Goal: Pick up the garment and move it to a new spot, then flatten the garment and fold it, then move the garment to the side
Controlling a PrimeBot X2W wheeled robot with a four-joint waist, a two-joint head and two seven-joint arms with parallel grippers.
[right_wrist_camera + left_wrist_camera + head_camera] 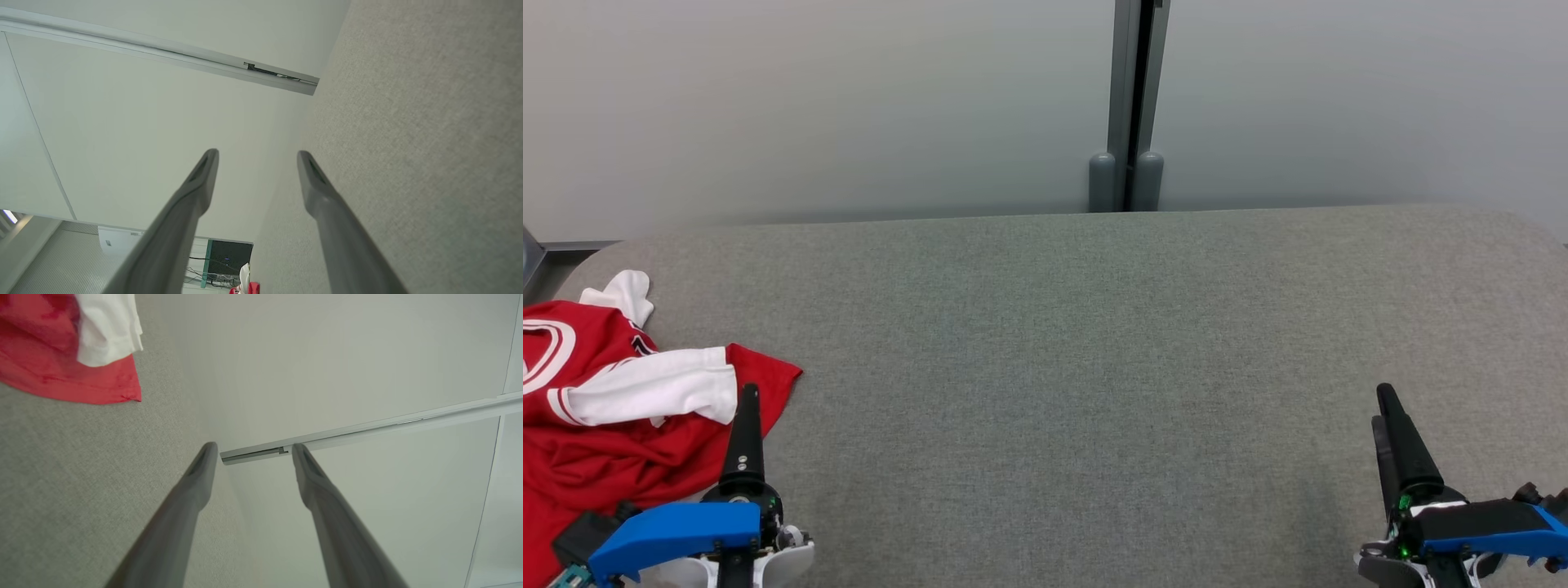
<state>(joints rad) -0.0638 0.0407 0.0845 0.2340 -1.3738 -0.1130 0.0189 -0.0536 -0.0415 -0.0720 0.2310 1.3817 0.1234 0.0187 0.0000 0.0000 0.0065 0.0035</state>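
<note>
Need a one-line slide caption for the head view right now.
Red-and-white garment crumpled at the left end of the grey table; left gripper and right gripper open, empty.

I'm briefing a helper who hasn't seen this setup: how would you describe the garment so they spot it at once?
A wide grey fabric-covered table stands before a pale wall. At its left end, just beside the left pincer, the garment lies crumpled. Its bright red body and white sleeves stand out from the plain grey surface and the dark pincer.
</note>
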